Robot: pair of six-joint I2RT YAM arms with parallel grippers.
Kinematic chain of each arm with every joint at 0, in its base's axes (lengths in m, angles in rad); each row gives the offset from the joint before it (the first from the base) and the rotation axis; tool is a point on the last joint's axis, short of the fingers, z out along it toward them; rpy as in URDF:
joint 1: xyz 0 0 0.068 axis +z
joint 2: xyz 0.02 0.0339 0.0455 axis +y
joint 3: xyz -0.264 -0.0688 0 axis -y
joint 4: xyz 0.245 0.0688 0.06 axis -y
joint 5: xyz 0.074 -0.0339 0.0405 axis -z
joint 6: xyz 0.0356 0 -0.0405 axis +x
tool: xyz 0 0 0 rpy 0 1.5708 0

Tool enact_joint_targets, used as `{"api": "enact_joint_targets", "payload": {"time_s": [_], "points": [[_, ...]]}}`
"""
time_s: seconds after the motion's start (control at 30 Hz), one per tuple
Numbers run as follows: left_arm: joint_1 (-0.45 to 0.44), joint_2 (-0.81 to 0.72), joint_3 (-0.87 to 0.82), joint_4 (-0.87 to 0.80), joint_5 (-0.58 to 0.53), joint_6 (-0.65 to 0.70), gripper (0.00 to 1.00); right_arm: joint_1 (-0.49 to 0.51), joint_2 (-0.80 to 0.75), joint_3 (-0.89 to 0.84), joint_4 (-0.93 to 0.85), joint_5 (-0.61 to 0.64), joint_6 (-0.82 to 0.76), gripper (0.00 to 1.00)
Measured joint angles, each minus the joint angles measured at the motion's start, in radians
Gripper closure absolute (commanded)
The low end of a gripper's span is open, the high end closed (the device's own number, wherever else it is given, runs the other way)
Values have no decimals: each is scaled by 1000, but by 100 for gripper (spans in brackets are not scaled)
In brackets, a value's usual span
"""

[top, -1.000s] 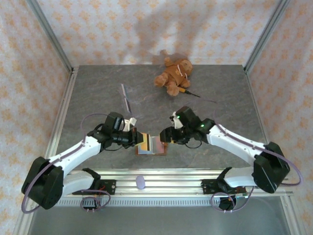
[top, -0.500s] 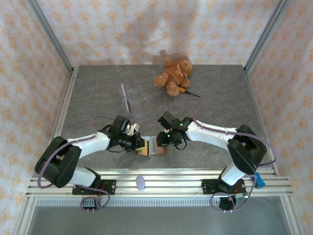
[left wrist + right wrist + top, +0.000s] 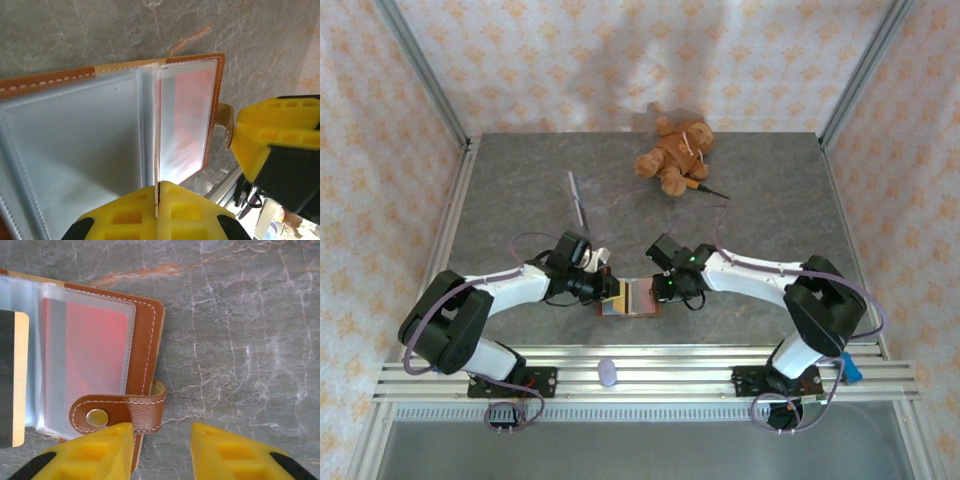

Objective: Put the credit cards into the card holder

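Observation:
The brown leather card holder lies open on the grey table between both grippers. My left gripper is shut on a thin card, seen edge-on and standing upright among the clear sleeves. A red card sits inside the right-hand sleeve. A black and gold card shows at the left edge of the right wrist view. My right gripper is open at the holder's right edge, its left finger just below the snap strap.
A brown teddy bear lies at the back with a small screwdriver beside it. A thin grey strip lies at the back left. A purple object rests on the front rail.
The right gripper came down at the holder's right edge. The left arm folded closer, its gripper staying at the holder with the card.

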Motion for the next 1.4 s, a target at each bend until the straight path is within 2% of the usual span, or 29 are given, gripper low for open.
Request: {"api": "enact_joint_targets", "payload": {"time_s": [0.07,0.13,0.27,0.4,0.53,0.67,0.9,1.4], "points": [[0,0,12,-11,-12,13,100,1,-18,-5,5,-13,1,54],[0,0,23,-24,-18,19,100,11,-41,-6,13,-8,-8,45],[0,9,33,-29,-18,22,100,53,-34,14,21,10,-13,43],[0,17,40,-31,-19,22,100,74,26,51,31,46,-14,53],[0,27,43,-29,-18,18,100,74,35,51,20,110,-16,76],[-2,51,44,-19,-18,16,100,74,35,50,15,141,-20,90],[-11,88,44,8,-11,17,100,74,34,17,29,147,-7,95],[-11,97,63,-8,-15,43,100,74,21,-1,52,124,-2,96]]}}
